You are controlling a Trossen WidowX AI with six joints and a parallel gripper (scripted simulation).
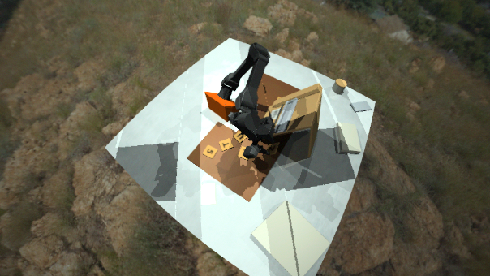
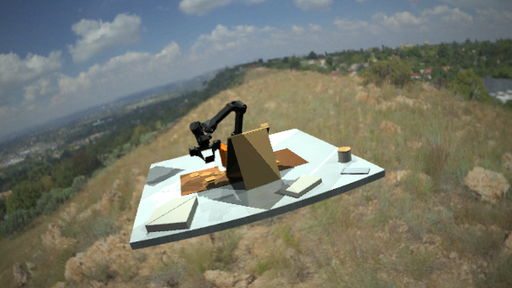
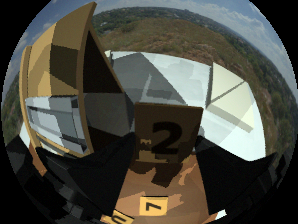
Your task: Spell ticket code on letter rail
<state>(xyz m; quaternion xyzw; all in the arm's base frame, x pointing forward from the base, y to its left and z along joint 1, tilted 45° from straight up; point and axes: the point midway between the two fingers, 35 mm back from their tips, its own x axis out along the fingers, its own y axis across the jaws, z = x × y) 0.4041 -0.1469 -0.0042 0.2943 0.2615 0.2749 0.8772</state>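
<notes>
My gripper (image 1: 261, 149) (image 2: 203, 156) (image 3: 166, 138) is shut on a tile marked 2 (image 3: 145, 116), which stands upright between the fingers, above the brown mat (image 1: 247, 191) (image 2: 188, 188). The tilted wooden board (image 1: 310, 99) (image 2: 253, 158) (image 3: 65, 47) stands beside the gripper, on the left in the wrist view. Its grey letter rail (image 1: 287, 115) (image 3: 54, 120) faces the arm; no letters are readable on it. Loose tiles lie on the mat: one like an S (image 1: 209, 152), one like a T (image 1: 225, 144), one like an M or E (image 1: 240, 135), and one like a 7 (image 3: 153, 206). A white card (image 1: 208, 194) shows no readable print.
An orange block (image 1: 219, 106) (image 2: 223, 154) stands near the arm. Beyond the board are a round can (image 1: 339, 86) (image 2: 344, 155), a flat grey piece (image 1: 361, 106) (image 2: 355, 171) and a cream block (image 1: 349, 138) (image 2: 303, 186). A large cream slab (image 1: 276, 235) (image 2: 169, 213) lies near a counter edge.
</notes>
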